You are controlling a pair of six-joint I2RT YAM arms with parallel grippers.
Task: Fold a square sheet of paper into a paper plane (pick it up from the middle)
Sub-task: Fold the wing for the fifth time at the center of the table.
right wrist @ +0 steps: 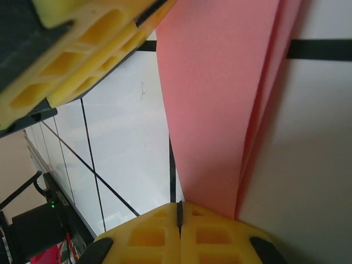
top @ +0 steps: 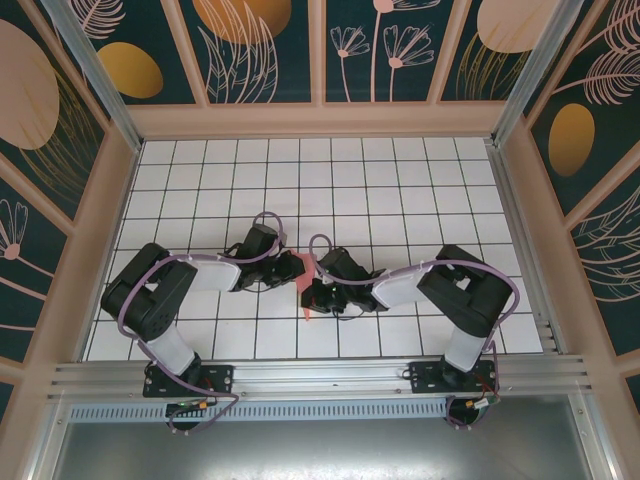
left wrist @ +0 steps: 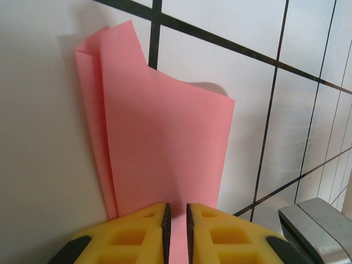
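left gripper [left wrist: 177, 220]: jaws almost together, slim gap with pink showing in it; can't tell if it pinches
right gripper [right wrist: 179, 212]: jaws pressed flat together, clamped on the sheet's narrow end
folded sheet of paper [left wrist: 165, 137]: salmon pink, several layers, spreads out ahead of both sets of fingertips, between the two grippers
tiled table [left wrist: 44, 165]: white, black grid, behind the sheet

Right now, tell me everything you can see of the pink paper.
The pink paper is a thin, matte salmon sheet, folded lengthwise into several layers with soft creases, its loose edges splaying at one end. It sits between the two arms over the white grid table and casts a shadow on it. One end runs between the yellow fingers of the left gripper, which stand slightly apart; whether they pinch it is unclear. The other end narrows into the shut fingertips of the right gripper.
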